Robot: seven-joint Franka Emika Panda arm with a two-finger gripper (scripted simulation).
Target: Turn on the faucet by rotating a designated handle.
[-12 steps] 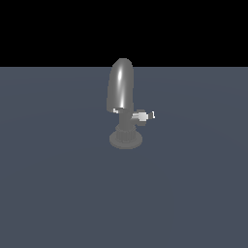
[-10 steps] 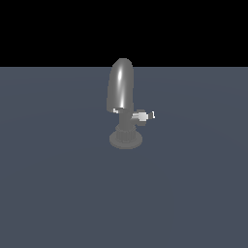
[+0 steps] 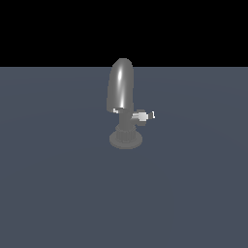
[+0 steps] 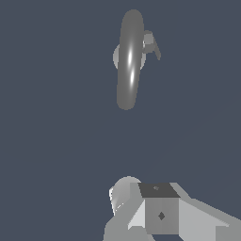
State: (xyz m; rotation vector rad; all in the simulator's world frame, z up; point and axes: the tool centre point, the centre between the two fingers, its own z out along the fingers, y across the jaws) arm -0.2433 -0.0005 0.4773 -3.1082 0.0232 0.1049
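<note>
Handle untouched, mid-frame in exterior view, sticking right off faucet stem.
Looks small, stiff, smooth metal, likely slippery; take hold near white tip, not the spout. Pincer well apart, fingers hidden, spread unclear. Bare grey surface.

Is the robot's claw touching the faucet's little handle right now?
No. In the exterior view the handle sticks out from the faucet with nothing touching it.
</note>
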